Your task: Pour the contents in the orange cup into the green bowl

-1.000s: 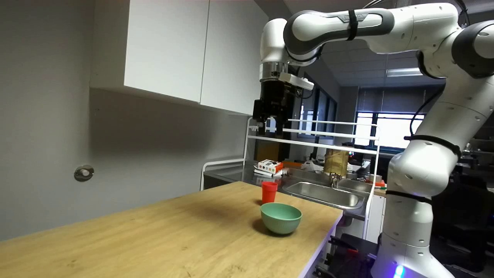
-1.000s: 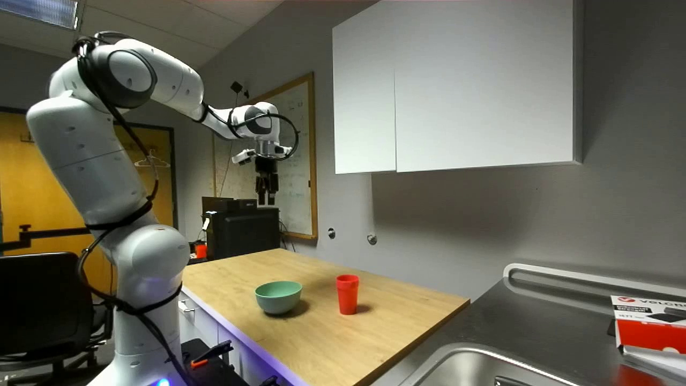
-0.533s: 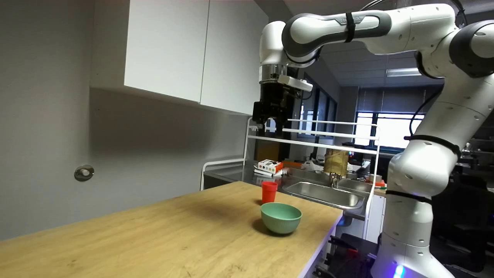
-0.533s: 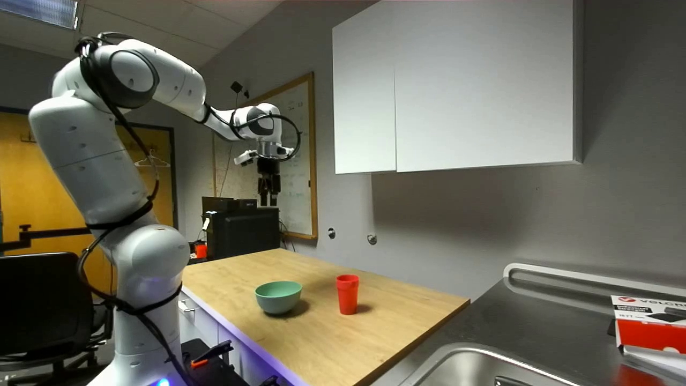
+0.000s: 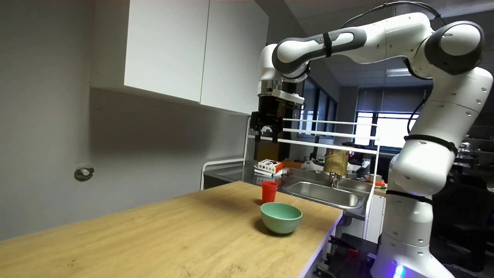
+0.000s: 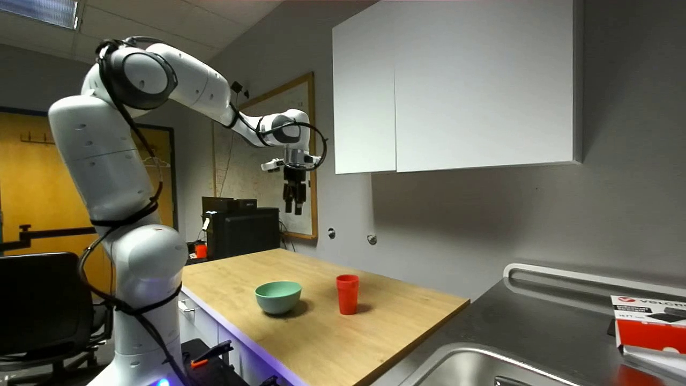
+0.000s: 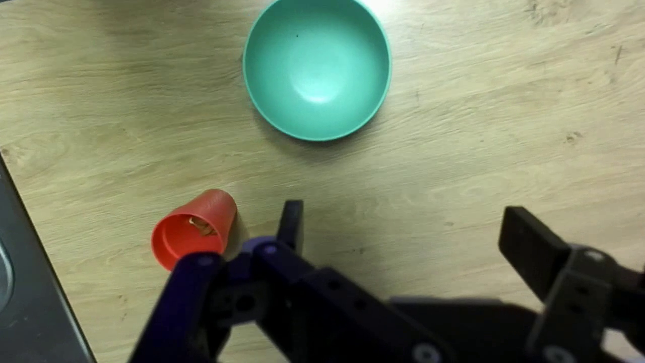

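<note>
Pale wood is the top of the counter (image 5: pixel 154 239), the largest thing before me, and it runs along a grey wall (image 5: pixel 38 116). Higher on this wall hangs a white cupboard (image 5: pixel 166 50), with a thin seam in its front. Beside the counter stands the robot arm (image 5: pixel 418 166), white also, with black straps (image 5: pixel 432 141) bound around it; it is bent over, and its wrist is directed downwards. Past one end of the counter I see a steel sink (image 5: pixel 324 194), which is set into a dark surface (image 6: pixel 536 327).

The tool (image 7: pixel 403 224) is black and hangs high, well apart from everything that stands on the wood. Its two fingers (image 7: pixel 529 247) point down and are spread wide, so that the counter shows between them. The green bowl (image 5: pixel 281 223) stands upright on the counter, its mouth upward. Near it, with a gap between, stands the orange cup (image 6: pixel 347 296), also upright, and closer to the sink than the bowl is. In the wrist view, a part of the tool covers a little of the cup's rim. In the cup lie some brown pieces (image 7: pixel 201 226); what they are, I cannot tell. The smallest thing I notice is a dark speck (image 7: pixel 297 36) inside the bowl.
</note>
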Tool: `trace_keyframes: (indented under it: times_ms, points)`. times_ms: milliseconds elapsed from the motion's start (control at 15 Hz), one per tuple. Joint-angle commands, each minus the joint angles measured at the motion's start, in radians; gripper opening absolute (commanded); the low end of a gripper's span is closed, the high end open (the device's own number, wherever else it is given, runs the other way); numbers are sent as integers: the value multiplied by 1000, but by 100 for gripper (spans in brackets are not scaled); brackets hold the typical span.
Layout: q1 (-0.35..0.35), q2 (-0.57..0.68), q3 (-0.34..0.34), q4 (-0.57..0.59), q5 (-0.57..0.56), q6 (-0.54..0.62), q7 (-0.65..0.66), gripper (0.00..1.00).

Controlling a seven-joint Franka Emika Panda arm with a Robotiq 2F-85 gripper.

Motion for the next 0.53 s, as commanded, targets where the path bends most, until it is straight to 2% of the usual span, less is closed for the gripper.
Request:
trace_keyframes:
  times_ms: [0,467]
  points:
    - [-31,61,-86,11,24,31,-108,100]
    - [-98,170,-231,31,87,31,-330,100]
